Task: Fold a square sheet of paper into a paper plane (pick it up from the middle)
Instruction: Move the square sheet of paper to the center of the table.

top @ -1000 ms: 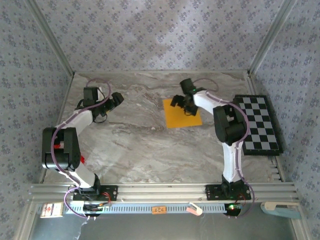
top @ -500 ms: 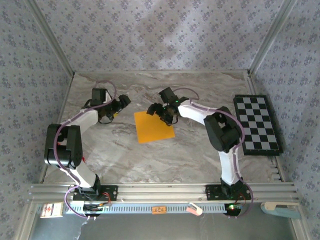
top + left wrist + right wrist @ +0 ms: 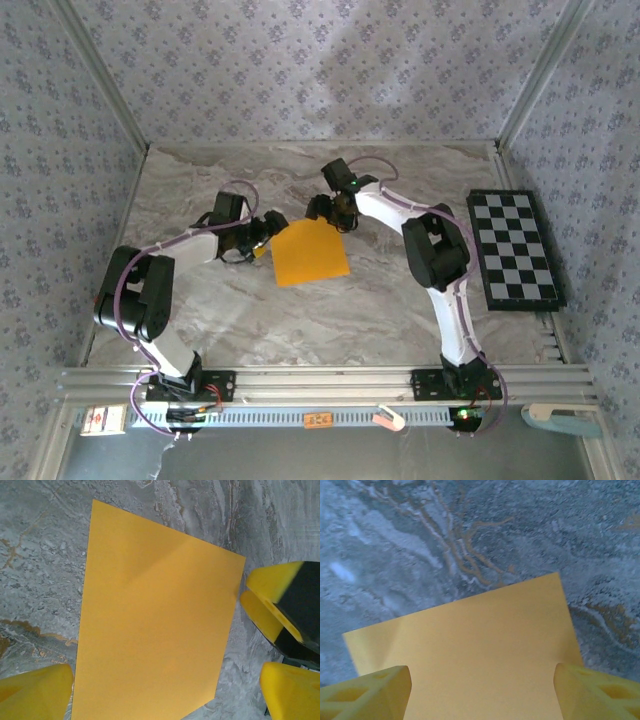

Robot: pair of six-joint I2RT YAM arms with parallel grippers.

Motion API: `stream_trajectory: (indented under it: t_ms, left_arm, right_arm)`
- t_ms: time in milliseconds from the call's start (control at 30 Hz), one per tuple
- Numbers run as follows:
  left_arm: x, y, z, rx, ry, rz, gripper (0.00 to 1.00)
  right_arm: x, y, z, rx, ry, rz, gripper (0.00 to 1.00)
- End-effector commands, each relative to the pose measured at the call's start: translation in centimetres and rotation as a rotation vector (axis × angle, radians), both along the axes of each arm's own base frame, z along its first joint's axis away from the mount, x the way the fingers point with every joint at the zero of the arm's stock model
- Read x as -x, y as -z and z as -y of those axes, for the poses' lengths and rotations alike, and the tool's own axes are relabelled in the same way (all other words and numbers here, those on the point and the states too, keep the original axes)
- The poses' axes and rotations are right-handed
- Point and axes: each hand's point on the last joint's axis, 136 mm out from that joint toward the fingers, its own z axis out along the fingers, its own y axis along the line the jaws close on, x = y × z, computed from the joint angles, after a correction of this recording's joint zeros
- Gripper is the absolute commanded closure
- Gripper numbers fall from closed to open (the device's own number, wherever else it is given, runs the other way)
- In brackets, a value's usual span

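The square sheet of paper (image 3: 311, 254) is plain orange-yellow and lies flat on the marble table; a paper plane is out of view. My left gripper (image 3: 270, 232) is at the sheet's left edge, open. In the left wrist view the sheet (image 3: 155, 620) lies between and beyond its yellow fingertips (image 3: 35, 692), and the left gripper (image 3: 165, 697) holds nothing. My right gripper (image 3: 328, 212) is at the sheet's far edge, open. Its fingertips (image 3: 367, 695) straddle the sheet (image 3: 480, 650) low over it, and the right gripper (image 3: 482, 695) grips nothing. The right gripper's fingers (image 3: 272, 587) show beside the sheet's corner.
A black-and-white checkerboard (image 3: 515, 247) lies at the table's right edge. Patterned walls close in the left, back and right sides. An aluminium rail (image 3: 320, 382) runs along the near edge by the arm bases. Bare marble (image 3: 300, 330) lies in front of the sheet.
The sheet has slid left from right of centre to the middle of the table, with the right gripper on it. The left gripper has come right to the sheet's left edge.
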Motion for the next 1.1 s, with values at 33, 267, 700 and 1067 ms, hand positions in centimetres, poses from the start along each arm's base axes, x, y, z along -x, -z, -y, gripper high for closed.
stream_trajectory:
  t_ms: [33, 267, 700, 1067]
  left_arm:
    - [-0.1, -0.2, 0.7, 0.044, 0.016, 0.007, 0.05]
    - [1.3, 0.4, 0.8, 0.010, 0.068, -0.020, 0.04]
    - [4.1, 0.7, 0.3, -0.230, 0.187, -0.049, 0.02]
    - [5.0, -0.3, 2.3, -0.587, 0.381, -0.016, 0.00]
  right_arm:
    - [-0.1, 1.5, 1.1, 0.112, 0.015, -0.039, 0.22]
    - [2.7, 2.6, 2.0, 0.192, 0.134, -0.094, 0.20]
    - [3.5, -3.5, 0.5, -0.110, 0.302, 0.009, 0.19]
    - [2.7, -7.5, 9.0, -0.108, 0.144, 0.232, 0.00]
